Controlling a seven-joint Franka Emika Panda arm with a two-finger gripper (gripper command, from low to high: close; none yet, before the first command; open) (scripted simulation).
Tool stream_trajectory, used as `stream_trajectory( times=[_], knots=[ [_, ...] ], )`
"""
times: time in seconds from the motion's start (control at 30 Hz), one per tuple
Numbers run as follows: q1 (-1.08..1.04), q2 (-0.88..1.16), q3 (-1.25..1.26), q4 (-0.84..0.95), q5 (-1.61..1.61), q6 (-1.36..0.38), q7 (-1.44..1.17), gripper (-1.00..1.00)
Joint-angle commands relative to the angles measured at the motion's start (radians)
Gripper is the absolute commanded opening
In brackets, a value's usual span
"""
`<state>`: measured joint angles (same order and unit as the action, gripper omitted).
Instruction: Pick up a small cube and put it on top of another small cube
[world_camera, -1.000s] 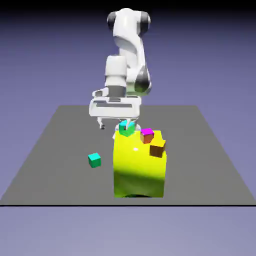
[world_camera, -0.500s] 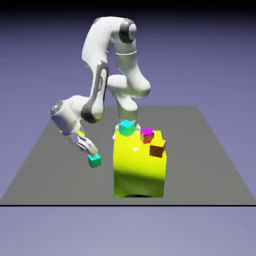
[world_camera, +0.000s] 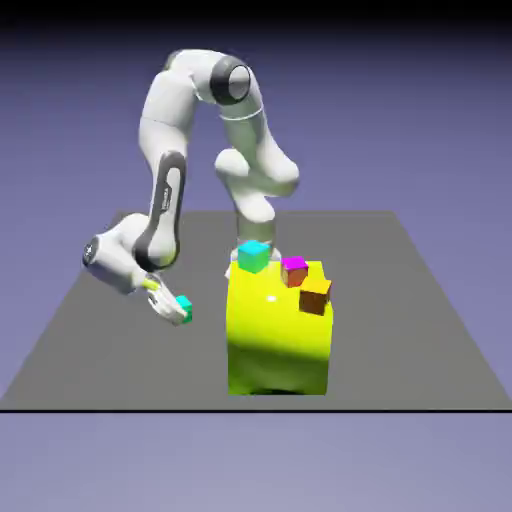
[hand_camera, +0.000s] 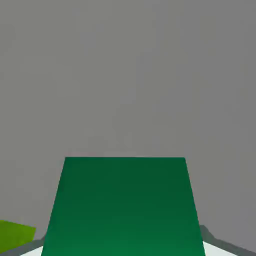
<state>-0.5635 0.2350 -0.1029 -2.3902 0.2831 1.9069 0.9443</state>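
In the exterior view we find the claw (world_camera: 172, 309) low on the view's left side, tilted down at the end of the bent white arm (world_camera: 165, 195). It is closed on the small teal cube (world_camera: 183, 308), which sits between its fingers close above the grey table (world_camera: 90, 330); whether the cube touches the table we cannot tell.

In the hand view the same cube (hand_camera: 122, 207) fills the lower middle as 1 large dark green face, and parts of both fingers show at the bottom on either side of it. Grey table fills the frame above it. A sliver of yellow-green shows at the lower left corner of that view.

To the right of the claw in the exterior view stands the big yellow block (world_camera: 278, 335), well clear of the held cube. 3 small cubes rest on top of the block. The cube with the cyan top and green sides (world_camera: 254, 256) sits at the block's far left corner. Just right of it is the magenta-topped cube (world_camera: 293, 270). The orange cube (world_camera: 315, 295) sits at the block's right edge, nearer the camera, close beside the magenta-topped cube; we cannot tell if the 2 touch.
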Motion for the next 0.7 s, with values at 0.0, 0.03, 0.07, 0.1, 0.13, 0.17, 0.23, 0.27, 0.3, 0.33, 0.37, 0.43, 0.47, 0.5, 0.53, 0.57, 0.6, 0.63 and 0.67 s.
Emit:
stream_trajectory(
  times=[0.0, 0.03, 0.07, 0.1, 0.13, 0.17, 0.23, 0.27, 0.3, 0.33, 0.37, 0.43, 0.47, 0.5, 0.53, 0.57, 0.6, 0.63, 0.67],
  knots=[
    [0.029, -0.035, 0.005, 0.012, -0.003, -0.044, 0.02, -1.0],
    [0.057, -0.071, 0.009, 0.023, -0.002, -0.087, 0.04, -1.0],
    [0.086, -0.106, 0.014, 0.035, -0.002, -0.131, 0.059, -1.0],
    [0.115, -0.141, 0.018, 0.047, -0.001, -0.174, 0.078, -1.0],
    [0.143, -0.177, 0.023, 0.058, -0.001, -0.218, 0.098, -1.0],
    [0.172, -0.212, 0.027, 0.07, 0.0, -0.261, 0.117, -1.0],
    [0.229, -0.283, 0.036, 0.093, 0.001, -0.348, 0.155, -1.0],
    [0.258, -0.318, 0.041, 0.105, 0.001, -0.392, 0.175, -1.0],
    [0.287, -0.354, 0.045, 0.117, 0.002, -0.435, 0.194, -1.0],
    [0.315, -0.389, 0.05, 0.128, 0.002, -0.479, 0.213, -1.0],
    [0.344, -0.424, 0.054, 0.14, 0.003, -0.522, 0.233, -1.0],
    [0.356, -0.439, 0.056, 0.145, 0.003, -0.54, 0.241, -1.0],
    [0.359, -0.445, 0.061, 0.109, 0.007, -0.509, 0.238, -1.0],
    [0.362, -0.451, 0.065, 0.073, 0.011, -0.479, 0.234, -1.0],
    [0.365, -0.457, 0.07, 0.036, 0.016, -0.448, 0.231, -1.0],
    [0.368, -0.463, 0.075, 0.0, 0.02, -0.417, 0.228, -1.0],
    [0.371, -0.469, 0.079, -0.036, 0.024, -0.386, 0.225, -1.0],
    [0.371, -0.469, 0.08, -0.04, 0.025, -0.383, 0.225, -1.0],
    [0.371, -0.469, 0.08, -0.04, 0.025, -0.383, 0.225, 1.0]
  ],
)
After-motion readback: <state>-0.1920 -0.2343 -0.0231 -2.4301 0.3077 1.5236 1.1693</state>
